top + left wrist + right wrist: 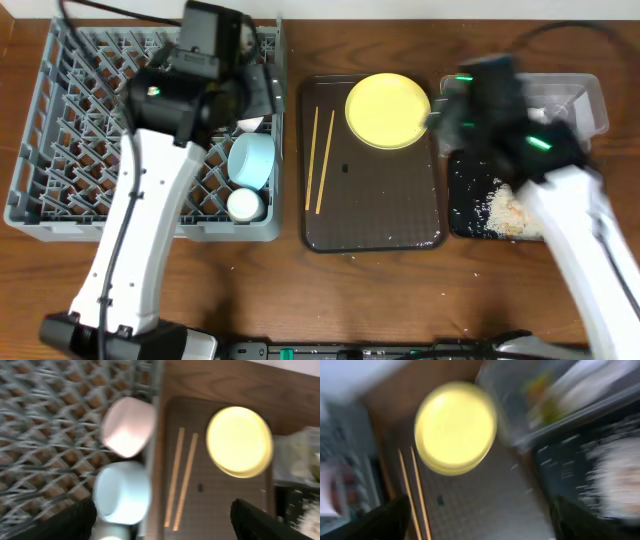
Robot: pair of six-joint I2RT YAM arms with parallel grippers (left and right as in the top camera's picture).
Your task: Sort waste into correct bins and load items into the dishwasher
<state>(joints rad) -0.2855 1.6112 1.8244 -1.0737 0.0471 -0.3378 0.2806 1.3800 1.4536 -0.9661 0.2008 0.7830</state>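
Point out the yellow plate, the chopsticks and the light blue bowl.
yellow plate (pixel 388 110), overhead view, centre of its face.
chopsticks (pixel 326 161), overhead view, middle of the right stick.
light blue bowl (pixel 252 160), overhead view, middle of its side.

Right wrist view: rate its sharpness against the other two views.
Right wrist: heavy motion smear, yellow plate and chopsticks soft-edged, food scraps streaked. Left wrist: milder blur, dish rack pegs fuzzy. Overhead: table sharp, only the right arm ghosted.

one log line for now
left tool open over rack | right tool open by plate | plate, chopsticks on tray | blue bowl in rack
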